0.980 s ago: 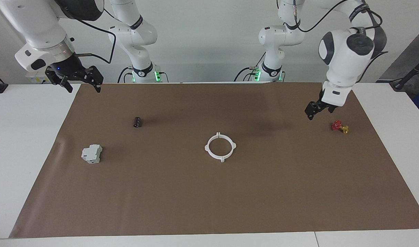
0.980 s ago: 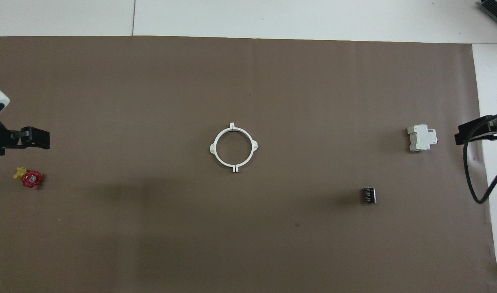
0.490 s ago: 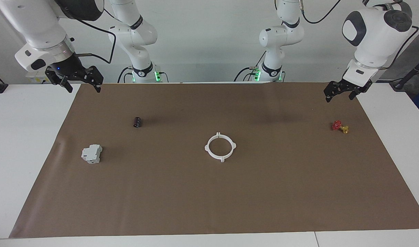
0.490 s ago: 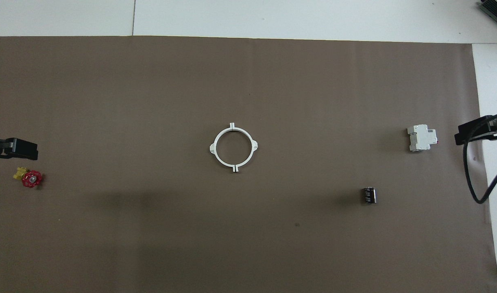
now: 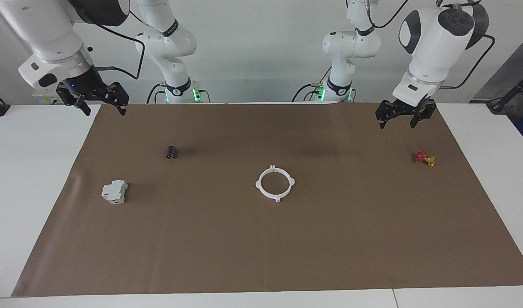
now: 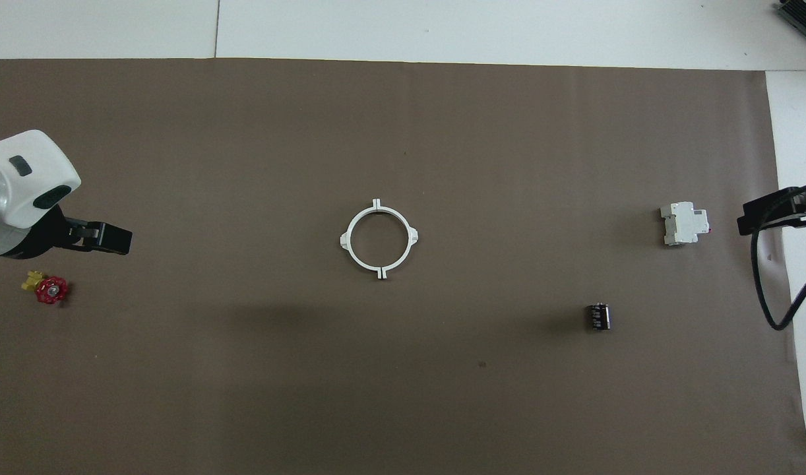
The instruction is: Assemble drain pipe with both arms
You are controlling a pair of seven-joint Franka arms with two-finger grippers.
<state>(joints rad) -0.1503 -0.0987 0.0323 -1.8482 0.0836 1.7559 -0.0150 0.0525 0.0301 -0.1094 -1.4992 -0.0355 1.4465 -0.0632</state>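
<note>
Brown paper (image 5: 261, 239) covers the white table (image 5: 30, 192) under both arms. At its middle I see the drain pipe (image 5: 275, 183), its two white halves lying joined as one closed ring, touched by nothing. My left gripper (image 5: 400, 117), claw spread and empty, has risen a little and shifted slightly over the last second, staying high near the red-and-yellow valve (image 5: 424, 158), and now hangs over the paper at the left arm's end. My right gripper (image 5: 99, 105), claw likewise spread and empty, has stayed over the paper's edge at the right arm's end. I judge the assembly finished and the arms retiring. No container is present; the grey-white block (image 5: 114, 191) and dark cylinder (image 5: 171, 152) lie loose on the paper.
</note>
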